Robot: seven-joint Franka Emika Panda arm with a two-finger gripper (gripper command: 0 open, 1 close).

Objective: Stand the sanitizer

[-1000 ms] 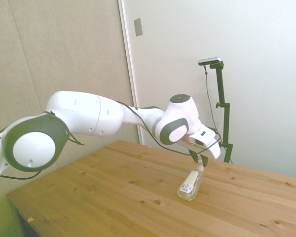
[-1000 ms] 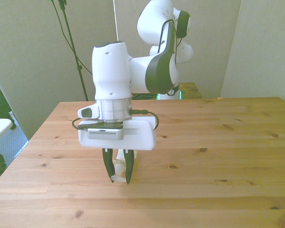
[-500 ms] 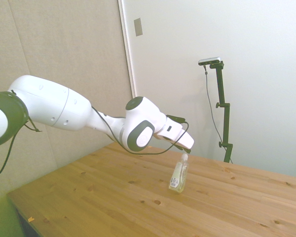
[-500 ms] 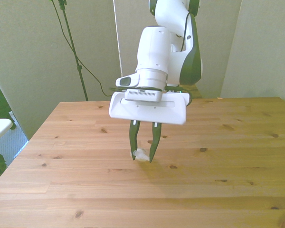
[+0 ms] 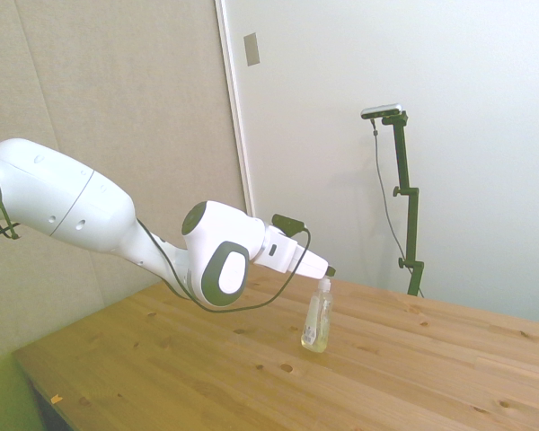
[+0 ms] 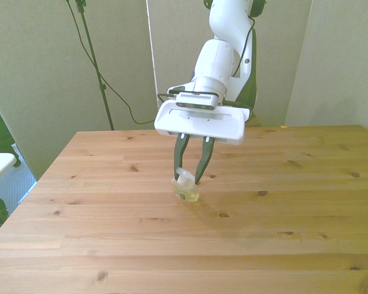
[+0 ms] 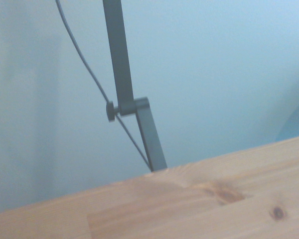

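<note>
Sanitizer (image 5: 315,321) still leans a little, fingers (image 6: 202,164) astride its pump

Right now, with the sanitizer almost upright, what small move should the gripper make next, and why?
Probably tilt it a little more upright before letting go. The sanitizer stands nearly upright with its base on the table, and the gripper holds only its pump top, but it likely needs a little more tilting.

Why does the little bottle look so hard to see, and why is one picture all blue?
In the side view the sanitizer is clear plastic against pale wood, so it nearly blends in; in the front view its white pump top shows at the fingertips, and only a faint shadow falls on the table; the wrist view has a bluish tint and is slightly soft.
</note>
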